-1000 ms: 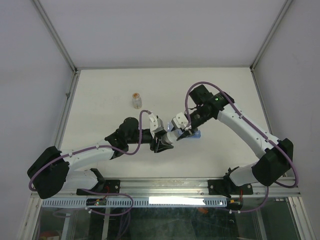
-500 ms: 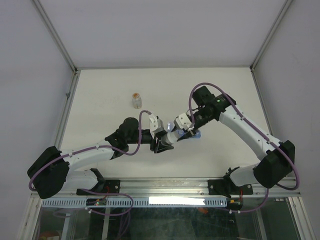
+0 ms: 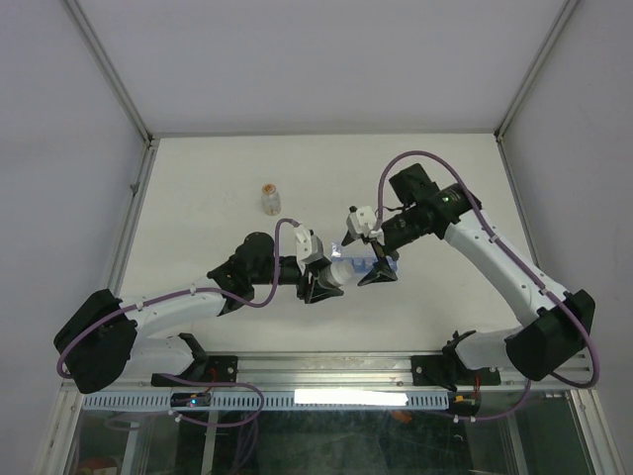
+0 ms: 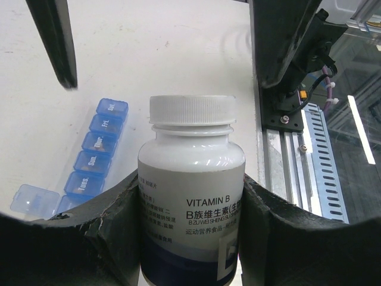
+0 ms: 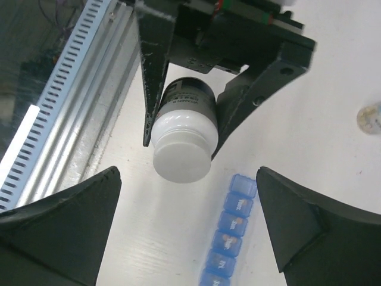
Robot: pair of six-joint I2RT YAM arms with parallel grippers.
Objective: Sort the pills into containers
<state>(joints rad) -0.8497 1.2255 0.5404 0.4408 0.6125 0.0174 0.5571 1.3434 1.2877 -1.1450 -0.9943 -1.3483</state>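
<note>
My left gripper is shut on a white vitamin bottle with a dark blue band. It holds the bottle by the body, with the white screw cap on and pointing toward the right arm. My right gripper stands wide open just off the cap, with nothing between its fingers. The containers, a blue strip of day-marked lidded compartments, lie on the table under both grippers and show as the containers in the left wrist view. Small orange pills show through some lids. One end lid stands open.
A small clear vial with orange inside stands on the white table behind and left of the grippers. The metal rail with the arm bases runs along the near edge. Grey frame posts border the table's sides.
My right gripper has gone from shut at the bottle's cap to wide open and has drawn back a little to the right. The left arm and bottle have stayed put.
</note>
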